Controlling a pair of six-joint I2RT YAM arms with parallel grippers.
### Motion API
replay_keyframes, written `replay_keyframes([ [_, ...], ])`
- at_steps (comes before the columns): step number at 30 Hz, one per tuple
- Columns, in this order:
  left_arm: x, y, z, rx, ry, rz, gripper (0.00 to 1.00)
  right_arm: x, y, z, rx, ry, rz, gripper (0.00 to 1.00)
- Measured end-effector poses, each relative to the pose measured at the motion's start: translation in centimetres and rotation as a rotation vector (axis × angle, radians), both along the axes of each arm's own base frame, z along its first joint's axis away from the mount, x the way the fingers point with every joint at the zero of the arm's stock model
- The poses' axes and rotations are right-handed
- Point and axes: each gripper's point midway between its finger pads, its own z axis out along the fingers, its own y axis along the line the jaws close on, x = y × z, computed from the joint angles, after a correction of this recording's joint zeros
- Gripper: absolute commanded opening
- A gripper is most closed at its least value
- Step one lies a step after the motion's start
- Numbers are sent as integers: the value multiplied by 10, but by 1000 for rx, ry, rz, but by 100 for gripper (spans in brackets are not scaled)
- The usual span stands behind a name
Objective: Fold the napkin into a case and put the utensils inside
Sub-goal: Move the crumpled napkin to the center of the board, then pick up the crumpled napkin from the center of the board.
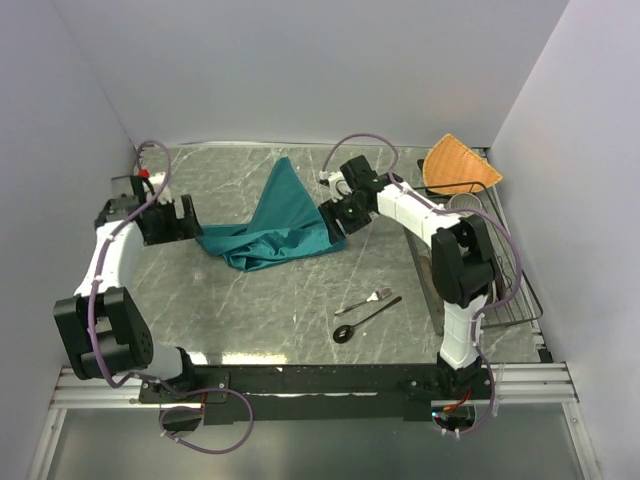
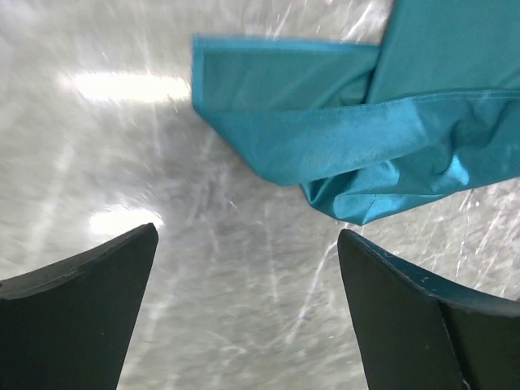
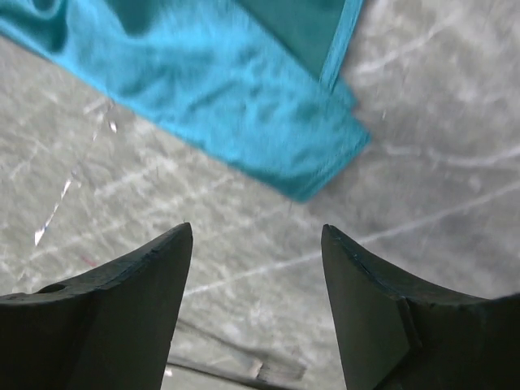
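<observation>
Right now your left tool has its two dark fingers spread wide with nothing between them, only the bare grey marbled counter below. One corner of the teal blue-green soft cloth napkin lies just beyond the fingertips, untouched. Your right tool is likewise spread and empty, hovering over the counter with the napkin's opposite corner just ahead of its tips. From above, you can see the napkin lying crumpled between the two tools at mid-counter, one triangular flap pointing toward the far wall. Nearer the arm bases and well apart from the cloth, the small silver metal fork and the slim dark spoon with a round black bowl lie side by side, both outside the napkin. An orange woven fan-shaped cloth rests at the far right corner.
</observation>
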Motion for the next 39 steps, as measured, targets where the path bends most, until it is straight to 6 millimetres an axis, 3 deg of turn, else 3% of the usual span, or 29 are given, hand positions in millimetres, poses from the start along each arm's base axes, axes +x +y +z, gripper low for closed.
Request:
replay_keyframes([
  [6, 22, 21, 37, 53, -93, -107, 99, 27, 16, -5, 14, -14, 17, 68],
  [9, 35, 28, 39, 68, -106, -143, 99, 30, 19, -13, 17, 7, 19, 70],
  [17, 60, 38, -4, 51, -6, -238, 95, 25, 8, -35, 16, 107, -22, 72],
  [26, 75, 43, -31, 37, 42, -247, 83, 36, -6, -32, 44, 124, -97, 72],
  [31, 80, 43, -50, 12, 71, -235, 73, 38, -5, -36, 51, 138, -110, 68],
  [34, 84, 42, -59, -2, 79, -246, 61, 39, -3, -42, 54, 152, -108, 65],
  [39, 100, 44, -68, 14, 75, -280, 55, 37, -1, -52, 60, 181, -109, 60],
])
